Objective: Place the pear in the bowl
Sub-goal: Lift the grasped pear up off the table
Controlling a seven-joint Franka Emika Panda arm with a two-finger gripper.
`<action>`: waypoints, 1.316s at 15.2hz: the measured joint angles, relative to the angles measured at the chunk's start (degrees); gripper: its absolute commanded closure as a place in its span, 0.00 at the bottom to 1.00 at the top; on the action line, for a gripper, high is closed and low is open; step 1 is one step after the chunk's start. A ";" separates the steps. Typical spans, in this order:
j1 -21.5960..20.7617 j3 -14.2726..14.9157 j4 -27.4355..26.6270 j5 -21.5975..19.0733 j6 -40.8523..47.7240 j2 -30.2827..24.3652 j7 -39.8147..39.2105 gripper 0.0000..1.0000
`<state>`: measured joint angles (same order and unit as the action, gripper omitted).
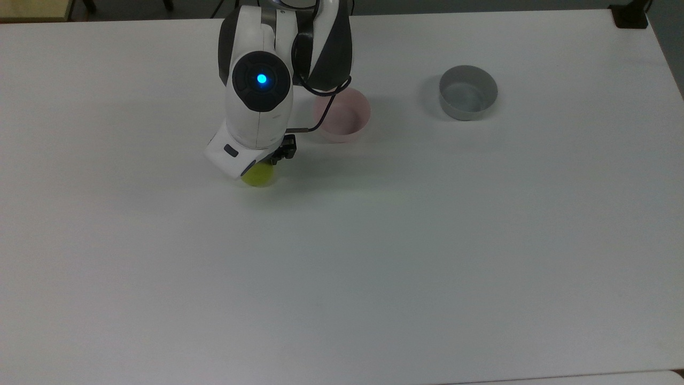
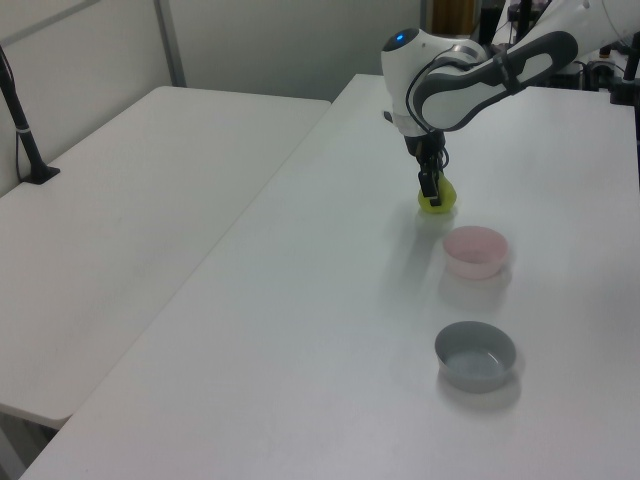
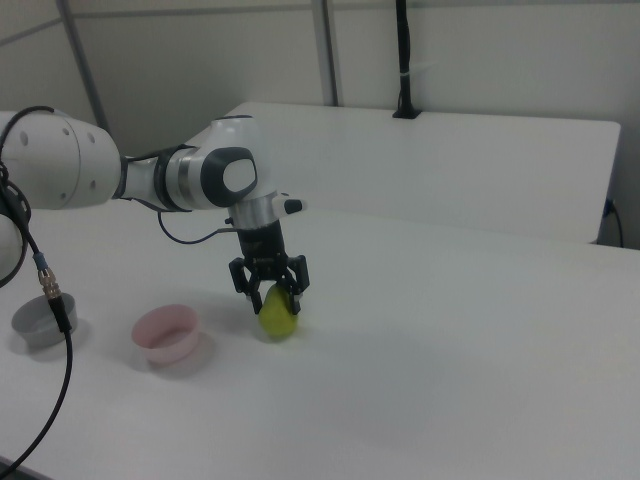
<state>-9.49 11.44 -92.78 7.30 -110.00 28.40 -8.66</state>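
Right view | arm bent down | pincer point(image 3: 271, 297) spread, straddling pear point(image 3: 277, 317)

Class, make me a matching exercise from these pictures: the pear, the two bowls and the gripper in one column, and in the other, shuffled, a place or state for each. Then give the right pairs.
Things:
1. pear
2. pink bowl
3. grey bowl
4. gripper

Places or states:
A. empty, nearest the top view's right edge
B. standing on the table, between the fingers
C. lowered over the fruit
D. empty, between the pear and the other bowl

Pairs: 1-B, 2-D, 3-A, 4-C
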 measured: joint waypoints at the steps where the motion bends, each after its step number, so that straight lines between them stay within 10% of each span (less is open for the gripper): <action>1: -0.02 0.00 0.02 0.00 -0.02 -0.03 0.00 0.72; 9: -0.07 0.10 0.36 0.00 -0.03 -1.37 0.00 0.84; 20: -0.12 1.43 0.87 -1.23 10.83 -19.04 -3.36 0.83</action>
<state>-9.60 12.88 -91.91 6.07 -99.16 9.37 -12.02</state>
